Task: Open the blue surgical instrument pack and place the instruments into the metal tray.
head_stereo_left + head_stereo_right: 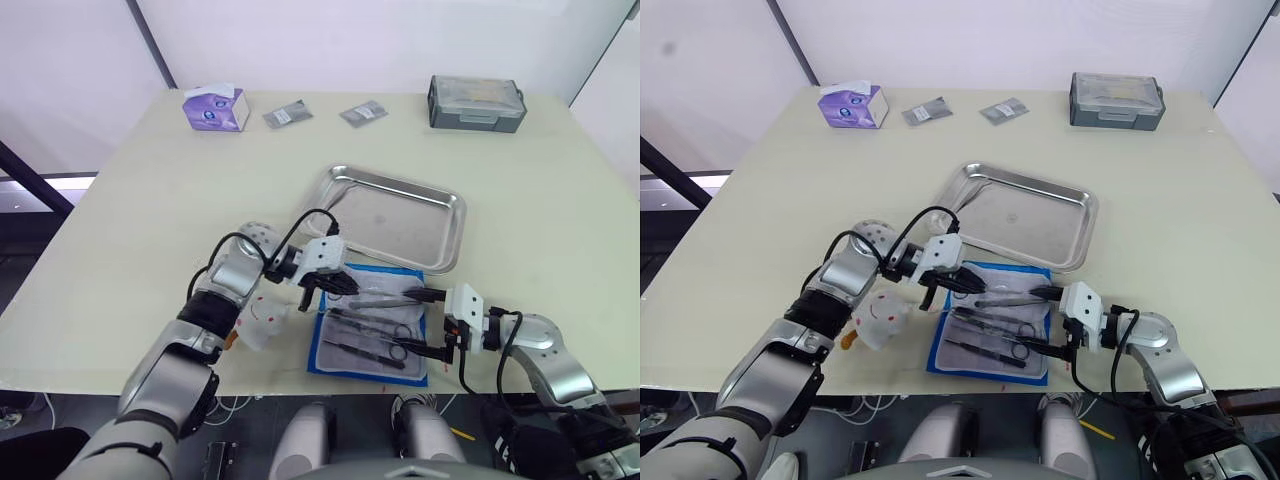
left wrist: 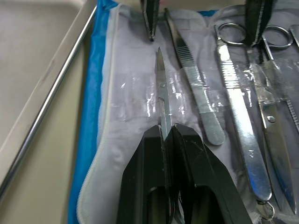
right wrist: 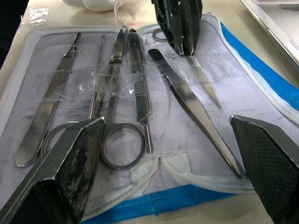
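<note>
The blue surgical instrument pack (image 1: 325, 345) lies open near the table's front edge, pale lining up. Several silvery instruments lie side by side in it under clear straps, among them ring-handled scissors (image 3: 114, 100) and long forceps (image 3: 192, 105). My left gripper (image 1: 343, 285) is at the pack's far left edge, shut on a slim pointed instrument (image 2: 162, 100) that still lies flat on the lining. My right gripper (image 1: 423, 323) is wide open at the pack's right side, one finger toward each end of the row. The metal tray (image 1: 445, 250) stands just behind the pack.
A small white plush toy lies left of the pack under my left forearm. At the table's back stand a purple tissue box (image 1: 215, 108), two small grey packets (image 1: 287, 115) (image 1: 363, 113) and a grey lidded box (image 1: 477, 103).
</note>
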